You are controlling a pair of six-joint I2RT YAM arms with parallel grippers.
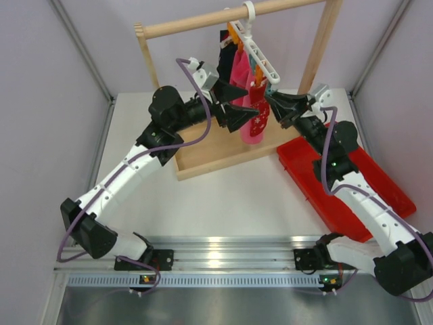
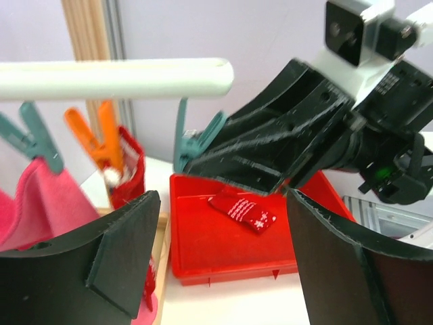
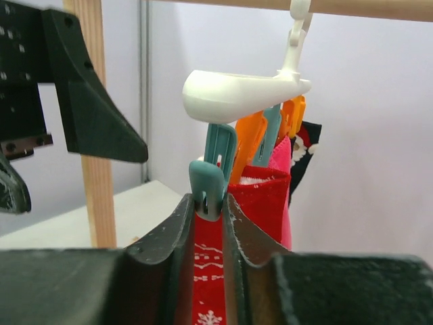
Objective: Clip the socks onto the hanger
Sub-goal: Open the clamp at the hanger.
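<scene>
The white hanger (image 1: 256, 49) hangs by its hook from the wooden rail. One red sock (image 2: 128, 169) is pinched in an orange clip (image 2: 101, 139), next to the pink cloth (image 2: 40, 203). My right gripper (image 3: 210, 203) is shut on a teal clip (image 3: 210, 183), squeezed at its fingertips. A red printed sock (image 2: 245, 213) shows under the right fingers (image 2: 270, 159), lying in the tray. My left gripper (image 2: 223, 250) stands open just left of the hanger, holding nothing.
The wooden rail frame (image 1: 203, 24) stands on its base board (image 1: 216, 152) at the back. A red tray (image 1: 338, 183) lies to the right under my right arm. A black cloth (image 1: 226, 47) also hangs from the hanger. Grey walls enclose the table.
</scene>
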